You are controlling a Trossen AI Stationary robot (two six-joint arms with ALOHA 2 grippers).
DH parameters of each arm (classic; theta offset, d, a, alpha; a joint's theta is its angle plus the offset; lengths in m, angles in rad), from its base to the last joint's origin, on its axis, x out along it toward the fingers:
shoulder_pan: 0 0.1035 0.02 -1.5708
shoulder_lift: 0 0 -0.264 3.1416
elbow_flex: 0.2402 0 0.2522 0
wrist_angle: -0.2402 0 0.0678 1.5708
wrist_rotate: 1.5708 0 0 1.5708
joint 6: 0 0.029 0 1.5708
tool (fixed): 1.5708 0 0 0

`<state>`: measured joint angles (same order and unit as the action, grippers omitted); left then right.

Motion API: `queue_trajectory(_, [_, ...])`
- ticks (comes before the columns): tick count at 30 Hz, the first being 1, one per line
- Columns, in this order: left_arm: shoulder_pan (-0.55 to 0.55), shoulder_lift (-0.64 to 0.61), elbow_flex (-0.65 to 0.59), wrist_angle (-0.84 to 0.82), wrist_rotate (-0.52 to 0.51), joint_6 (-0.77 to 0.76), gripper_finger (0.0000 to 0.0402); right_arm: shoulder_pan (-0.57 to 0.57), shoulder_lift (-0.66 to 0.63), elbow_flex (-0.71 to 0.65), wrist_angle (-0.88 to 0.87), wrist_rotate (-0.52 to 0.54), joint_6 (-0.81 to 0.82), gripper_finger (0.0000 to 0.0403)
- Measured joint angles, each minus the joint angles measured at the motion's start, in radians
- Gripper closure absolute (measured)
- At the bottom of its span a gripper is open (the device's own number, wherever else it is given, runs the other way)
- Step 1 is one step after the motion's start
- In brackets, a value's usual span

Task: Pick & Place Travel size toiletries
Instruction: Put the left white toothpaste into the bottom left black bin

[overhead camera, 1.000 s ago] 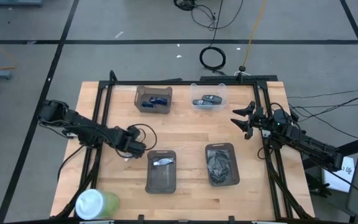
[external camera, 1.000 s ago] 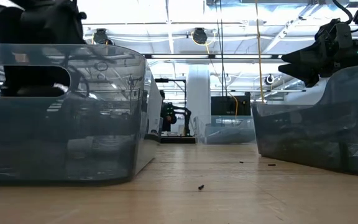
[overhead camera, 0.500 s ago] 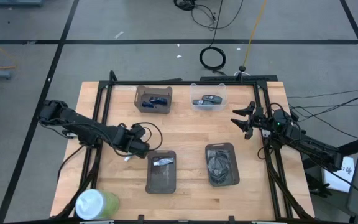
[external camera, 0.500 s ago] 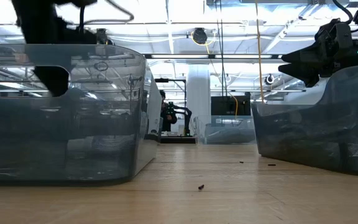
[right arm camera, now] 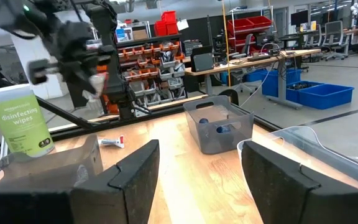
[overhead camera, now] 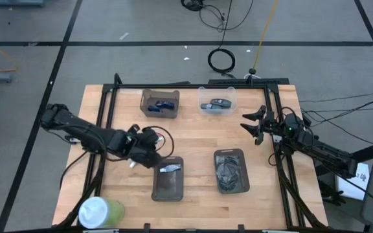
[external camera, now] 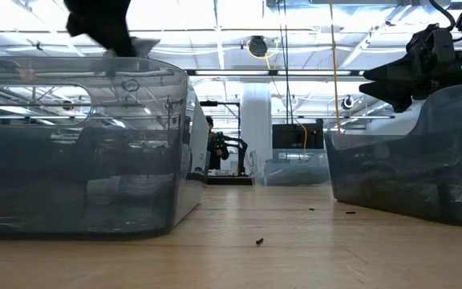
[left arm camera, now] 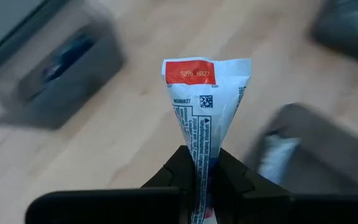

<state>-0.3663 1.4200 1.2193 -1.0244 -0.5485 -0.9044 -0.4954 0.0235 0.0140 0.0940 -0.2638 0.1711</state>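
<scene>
The left gripper (overhead camera: 149,144) pinches a small white toothpaste tube (left arm camera: 205,118) between its nearly closed fingers, just beside the near left dark tray (overhead camera: 168,188), so this tube looks about to be dropped in. That tray already has one tube (overhead camera: 169,168) in it, and other dark items wait in the far dark bin (overhead camera: 160,112) and the clear bin (overhead camera: 217,110). The right gripper (overhead camera: 254,125) waits partly open and empty by the table's right edge, near the tray (overhead camera: 231,184) with dark crumpled stuff inside.
</scene>
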Motion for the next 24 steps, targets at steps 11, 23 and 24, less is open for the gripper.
queue_trajectory(11, [-0.048,0.013,0.002,0.330,0.212,0.237,0.0371,0.000,0.000,0.000,0.000,0.000,0.000,0.0186])
queue_trajectory(23, [-0.063,0.047,-0.078,0.425,0.250,0.154,0.0371,0.000,0.000,0.000,0.000,0.000,0.000,0.0184])
queue_trajectory(24, [-0.063,0.049,-0.098,0.447,0.274,0.148,0.0371,0.000,0.000,0.000,0.000,0.000,0.000,0.0184])
